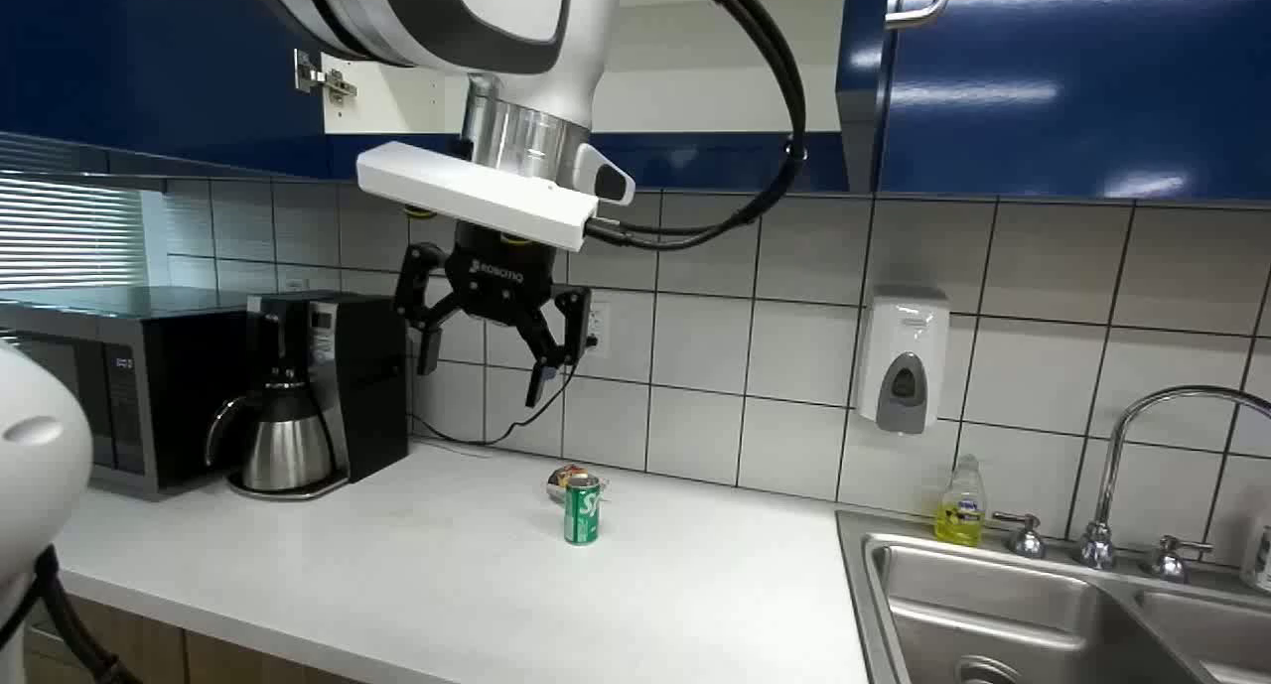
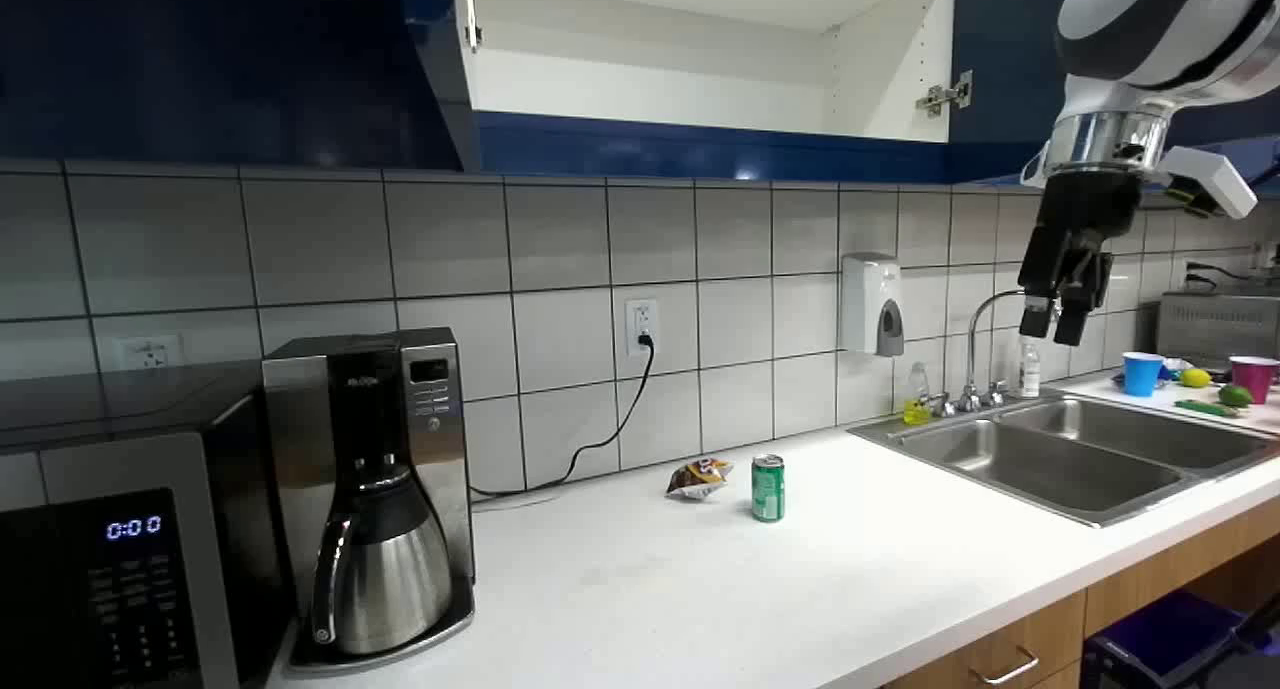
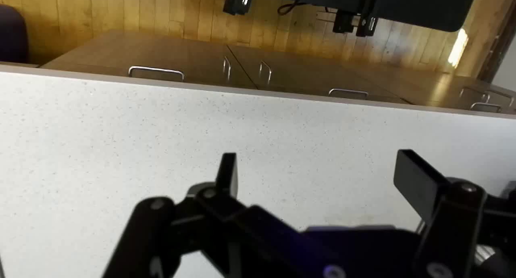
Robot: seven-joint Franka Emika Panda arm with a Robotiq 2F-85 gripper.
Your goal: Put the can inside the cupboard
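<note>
The small green can (image 1: 582,513) stands upright on the white counter; it also shows in an exterior view (image 2: 768,491). It is out of the wrist view. The cupboard (image 2: 700,147) hangs on the wall above, its glossy dark blue doors open and its white interior showing. In an exterior view the arm covers part of the cupboard (image 1: 735,160). My gripper (image 1: 484,369) is open and empty, fingers pointing down, well above the counter and apart from the can. It shows side-on in an exterior view (image 2: 1053,324). In the wrist view the spread fingers (image 3: 316,177) have only counter between them.
A small brownish snack bag (image 2: 698,479) lies close beside the can. The coffee maker (image 2: 430,409) and black microwave (image 2: 130,569) stand at one end of the counter. A sink (image 1: 993,605) with a faucet is at the other. A soap dispenser (image 1: 904,361) hangs on the tiled wall.
</note>
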